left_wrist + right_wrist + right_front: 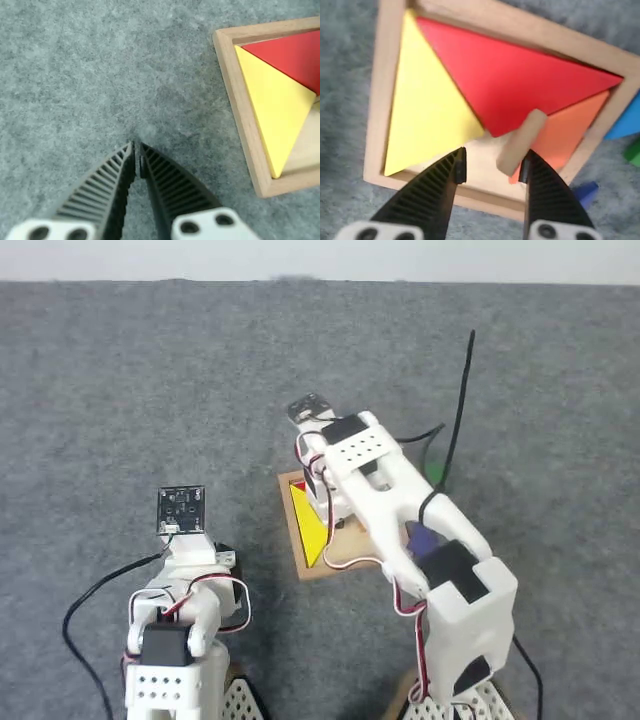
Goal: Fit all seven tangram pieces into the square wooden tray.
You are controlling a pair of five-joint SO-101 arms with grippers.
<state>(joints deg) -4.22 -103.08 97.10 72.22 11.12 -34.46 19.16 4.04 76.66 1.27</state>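
Left gripper, black ribbed jaws pressed together, hangs over the grey carpet just beside the square wooden tray. In the tray lie a large yellow triangle, a large red triangle touching it, and an orange piece. The right gripper, jaws spread, hovers over them, a pale wooden peg between its jaws. A blue piece lies outside the tray.
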